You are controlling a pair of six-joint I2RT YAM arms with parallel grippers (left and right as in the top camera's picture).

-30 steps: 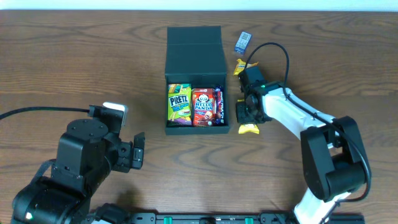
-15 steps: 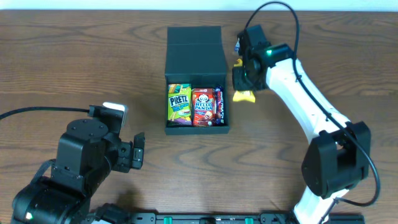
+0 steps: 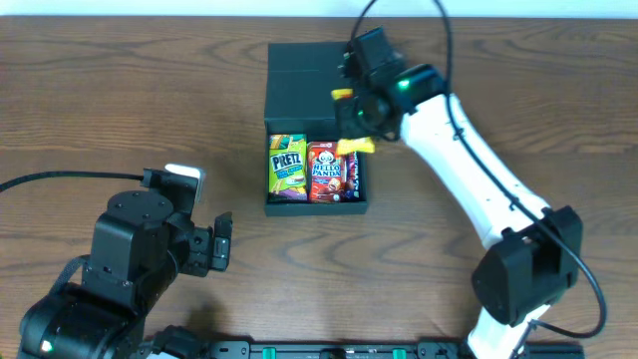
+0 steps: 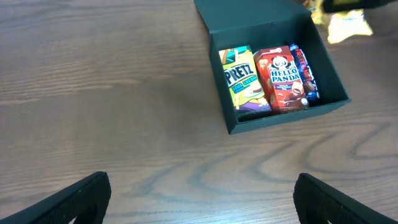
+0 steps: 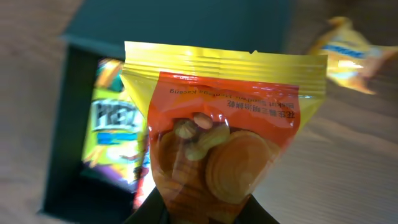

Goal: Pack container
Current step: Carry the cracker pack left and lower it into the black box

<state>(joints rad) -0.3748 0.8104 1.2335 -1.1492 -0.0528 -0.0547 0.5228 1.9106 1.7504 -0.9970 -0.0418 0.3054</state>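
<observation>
The black container (image 3: 316,207) stands open at the table's middle, its flap lid (image 3: 309,70) folded back. Inside it lie a Pretz box (image 3: 287,168), a Hello Panda box (image 3: 325,170) and a dark packet (image 3: 350,172). My right gripper (image 3: 364,112) hangs over the container's right rear part, shut on a yellow-orange snack packet (image 5: 224,130) that fills the right wrist view, with the container wall (image 5: 59,155) below it. The fingers (image 5: 155,208) grip the packet's lower end. My left gripper (image 4: 202,205) stands open over bare wood, well in front of the container (image 4: 286,118).
Another yellow packet (image 5: 345,53) lies on the table to the right of the container's lid. The right arm (image 3: 469,170) stretches diagonally from the front right. The left arm's base (image 3: 130,259) fills the front left corner.
My right gripper has carried the yellow-orange packet from the table right of the container up and leftward, over the container. The left arm has not moved.
</observation>
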